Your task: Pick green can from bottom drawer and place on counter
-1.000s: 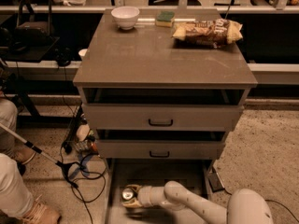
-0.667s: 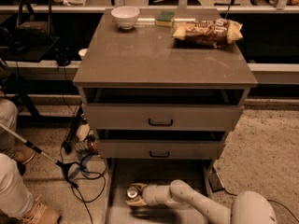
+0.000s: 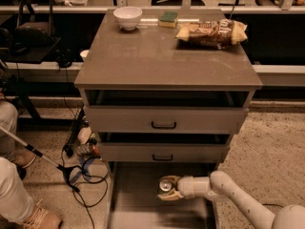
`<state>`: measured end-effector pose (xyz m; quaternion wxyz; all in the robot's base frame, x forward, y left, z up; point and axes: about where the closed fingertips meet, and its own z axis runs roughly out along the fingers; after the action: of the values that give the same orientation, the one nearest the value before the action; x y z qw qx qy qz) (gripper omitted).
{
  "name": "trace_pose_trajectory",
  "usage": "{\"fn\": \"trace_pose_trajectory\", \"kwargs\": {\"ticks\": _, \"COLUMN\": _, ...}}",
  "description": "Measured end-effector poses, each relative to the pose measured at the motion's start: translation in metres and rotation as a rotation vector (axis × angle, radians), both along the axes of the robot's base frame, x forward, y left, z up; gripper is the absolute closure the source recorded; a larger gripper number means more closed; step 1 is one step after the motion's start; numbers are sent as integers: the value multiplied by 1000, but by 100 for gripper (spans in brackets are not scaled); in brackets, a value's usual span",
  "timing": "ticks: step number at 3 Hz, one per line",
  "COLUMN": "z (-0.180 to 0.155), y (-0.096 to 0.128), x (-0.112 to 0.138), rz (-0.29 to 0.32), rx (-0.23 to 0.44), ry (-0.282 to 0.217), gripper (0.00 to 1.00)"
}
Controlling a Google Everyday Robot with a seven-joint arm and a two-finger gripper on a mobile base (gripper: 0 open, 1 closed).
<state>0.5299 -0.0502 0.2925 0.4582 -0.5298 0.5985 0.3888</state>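
The green can (image 3: 165, 184) shows its silver top over the open bottom drawer (image 3: 136, 199), near the drawer's middle. My gripper (image 3: 169, 188) reaches in from the right on a white arm, and its fingers (image 3: 167, 196) close around the can's sides. The can looks held slightly above the drawer floor. The counter (image 3: 157, 56) is the wide grey-brown top of the cabinet above.
On the counter stand a white bowl (image 3: 127, 17), a green sponge (image 3: 168, 18) and a chip bag (image 3: 212, 31). Two drawers with black handles (image 3: 163, 125) sit slightly open above the gripper. Cables (image 3: 76, 168) and a person's legs (image 3: 14, 194) are at the left.
The gripper has moved to the right and slightly up with the can in it, from the drawer's left part toward its middle.
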Motion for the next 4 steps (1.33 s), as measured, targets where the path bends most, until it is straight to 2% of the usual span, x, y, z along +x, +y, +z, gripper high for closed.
{"fn": "trace_pose_trajectory", "kwargs": {"ticks": 1, "z": 8, "y": 8, "x": -16, "rz": 67, "rx": 35, "ry": 11, "gripper": 100}}
{"fn": "trace_pose_trajectory", "kwargs": {"ticks": 2, "z": 5, "y": 9, "x": -14, "rz": 56, "rx": 29, "ry": 10, "gripper": 100}}
{"fn": "trace_pose_trajectory", "kwargs": {"ticks": 3, "z": 21, "y": 3, "x": -20, "rz": 50, "rx": 28, "ry": 14, "gripper": 100}}
{"fn": "trace_pose_trajectory", "kwargs": {"ticks": 4, "z": 65, "y": -15, "x": -31, "rz": 27, "rx": 30, "ry": 5, "gripper": 100}}
